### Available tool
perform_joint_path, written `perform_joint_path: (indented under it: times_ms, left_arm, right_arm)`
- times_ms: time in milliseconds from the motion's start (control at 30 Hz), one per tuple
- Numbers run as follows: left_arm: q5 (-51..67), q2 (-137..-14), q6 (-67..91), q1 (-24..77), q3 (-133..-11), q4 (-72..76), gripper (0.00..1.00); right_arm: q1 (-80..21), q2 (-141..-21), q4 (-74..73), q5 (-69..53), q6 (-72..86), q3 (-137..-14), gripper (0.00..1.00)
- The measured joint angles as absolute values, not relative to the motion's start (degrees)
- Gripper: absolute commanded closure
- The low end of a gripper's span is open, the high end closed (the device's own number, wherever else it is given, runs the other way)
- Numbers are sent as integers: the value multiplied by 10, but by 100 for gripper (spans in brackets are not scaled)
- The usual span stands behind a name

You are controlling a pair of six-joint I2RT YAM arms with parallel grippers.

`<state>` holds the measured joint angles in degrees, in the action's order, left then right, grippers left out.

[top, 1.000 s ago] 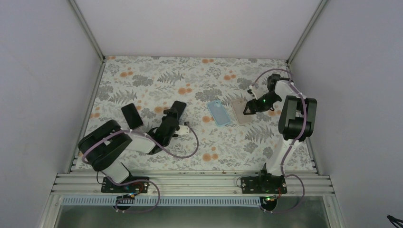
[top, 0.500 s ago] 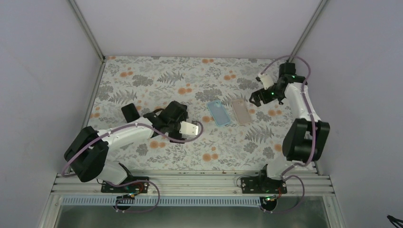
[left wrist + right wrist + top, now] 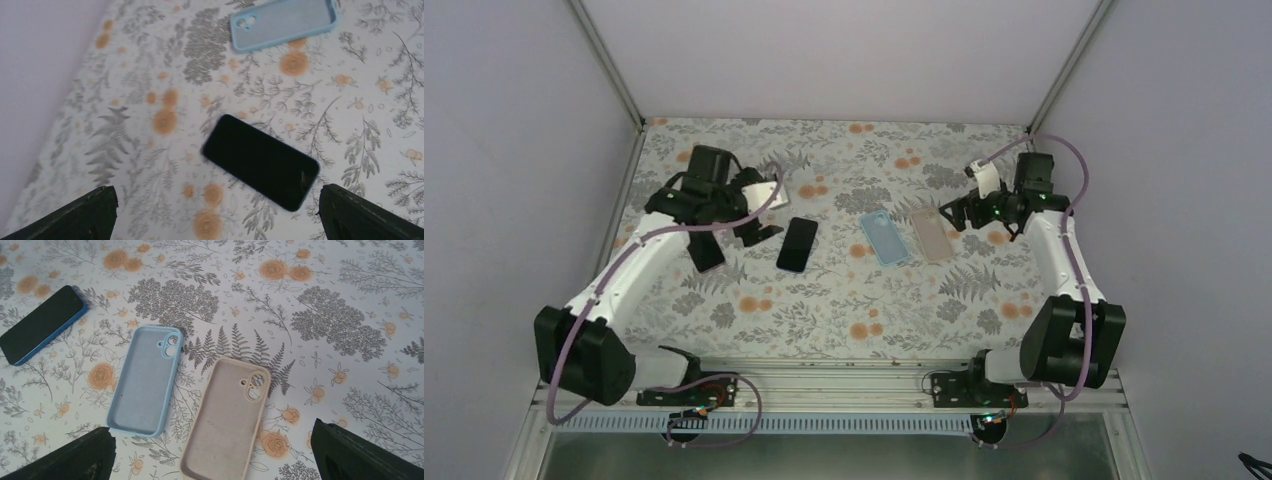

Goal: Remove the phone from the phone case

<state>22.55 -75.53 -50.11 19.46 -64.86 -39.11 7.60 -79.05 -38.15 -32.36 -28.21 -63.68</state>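
Note:
A black phone (image 3: 798,244) with a blue edge lies flat and bare on the floral table, also in the left wrist view as the phone (image 3: 260,161) and at the left of the right wrist view as the phone (image 3: 42,322). To its right lie two empty cases, inside up: a light blue phone case (image 3: 886,238) (image 3: 145,380) (image 3: 282,22) and a beige case (image 3: 931,235) (image 3: 227,417). My left gripper (image 3: 762,228) (image 3: 215,220) hangs open above and left of the phone. My right gripper (image 3: 952,215) (image 3: 215,460) is open above the beige case, touching nothing.
A second dark phone (image 3: 707,252) lies on the table at the left, partly under my left arm. White walls and metal frame posts close the table at the back and on both sides.
My left arm has swung from the near middle up to the back left, uncovering the black phone. My right gripper lifted off the beige case, drew back right and opened wider.

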Motion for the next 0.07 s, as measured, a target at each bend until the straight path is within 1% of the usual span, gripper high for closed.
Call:
perform_joint_path:
  times_ms: [67]
  left_arm:
    - [237,-738,-499,173,-654,-391,0]
  right_arm:
    - [76,-790,-379,-332,-283,-635,0]
